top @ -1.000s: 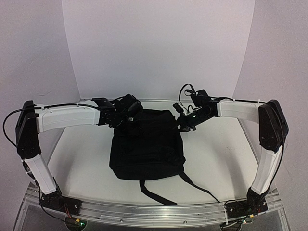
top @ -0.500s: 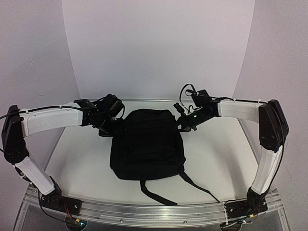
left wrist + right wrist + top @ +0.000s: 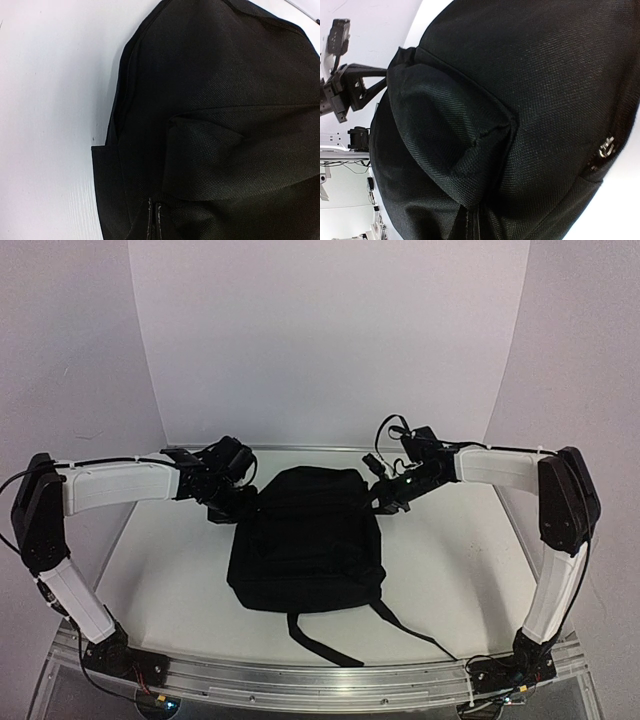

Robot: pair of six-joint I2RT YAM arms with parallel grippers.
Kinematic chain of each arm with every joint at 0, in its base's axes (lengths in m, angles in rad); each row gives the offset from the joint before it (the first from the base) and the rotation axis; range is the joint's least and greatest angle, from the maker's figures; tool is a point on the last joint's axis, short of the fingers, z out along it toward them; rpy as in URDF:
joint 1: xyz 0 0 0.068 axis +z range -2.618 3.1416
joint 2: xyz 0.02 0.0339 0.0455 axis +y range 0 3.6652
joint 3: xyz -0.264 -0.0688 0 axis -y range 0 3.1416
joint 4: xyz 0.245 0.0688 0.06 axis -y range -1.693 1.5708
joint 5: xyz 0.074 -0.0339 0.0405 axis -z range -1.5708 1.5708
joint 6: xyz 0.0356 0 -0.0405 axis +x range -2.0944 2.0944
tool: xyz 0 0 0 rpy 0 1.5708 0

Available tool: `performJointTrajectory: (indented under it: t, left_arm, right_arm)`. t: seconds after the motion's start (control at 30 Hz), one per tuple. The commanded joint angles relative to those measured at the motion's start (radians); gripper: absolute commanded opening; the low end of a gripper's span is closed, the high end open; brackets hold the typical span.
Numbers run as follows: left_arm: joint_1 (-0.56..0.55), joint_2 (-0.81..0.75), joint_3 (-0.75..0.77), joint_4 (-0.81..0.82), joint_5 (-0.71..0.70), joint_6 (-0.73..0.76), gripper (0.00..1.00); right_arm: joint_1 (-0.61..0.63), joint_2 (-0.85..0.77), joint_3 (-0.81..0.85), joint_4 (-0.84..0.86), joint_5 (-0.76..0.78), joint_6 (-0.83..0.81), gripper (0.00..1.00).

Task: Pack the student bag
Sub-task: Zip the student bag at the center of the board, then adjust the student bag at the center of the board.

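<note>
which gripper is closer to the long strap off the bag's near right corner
Right. The right gripper is at the student bag's far right corner, on the strap's side; the left gripper at its far left corner.

Looked like a robotics lab test cell: plain white curved backdrop (image 3: pixel 330 340) wrapped round a white table (image 3: pixel 460 560). Left arm (image 3: pixel 115 488) and right arm (image 3: pixel 500 465) were bolted to an aluminium rail (image 3: pixel 320 675) at the near edge. Exposed cabling (image 3: pixel 388 426) ran along them, green status light (image 3: pixel 166 706) by the left base.
</note>
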Motion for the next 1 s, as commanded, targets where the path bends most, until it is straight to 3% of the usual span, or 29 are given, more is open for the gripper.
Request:
performJointTrajectory:
  t: [0.0,0.27,0.37,0.47,0.57,0.63,0.83,0.97]
  left_arm:
    - [0.051,0.044,0.083,0.076,0.009,0.067,0.00]
    - [0.109,0.210,0.285,0.139,0.193,0.123,0.00]
    - [0.109,0.251,0.343,0.145,0.251,0.126,0.02]
    - [0.105,0.172,0.285,0.184,0.237,0.106,0.34]
    - [0.101,0.032,0.191,0.183,0.185,0.073,0.59]
    - [0.094,-0.066,0.126,0.161,0.146,0.041,0.70]
    - [0.057,-0.287,-0.073,0.083,0.078,-0.091,0.96]
    - [0.039,-0.378,-0.224,0.085,0.095,-0.201,0.98]
  right_arm:
    - [0.031,-0.056,-0.032,-0.015,-0.088,-0.017,0.00]
    - [0.202,-0.103,-0.070,-0.021,-0.126,-0.097,0.01]
    - [0.202,-0.102,-0.021,-0.032,-0.147,-0.085,0.32]
    - [0.145,-0.112,0.033,-0.040,-0.155,-0.059,0.51]
    - [0.036,-0.099,0.087,-0.039,-0.146,-0.035,0.58]
    - [-0.021,-0.086,0.113,-0.041,-0.056,-0.045,0.68]
    - [-0.076,0.029,0.221,-0.063,0.177,-0.116,0.79]
    - [-0.079,0.141,0.313,-0.076,0.231,-0.135,0.83]
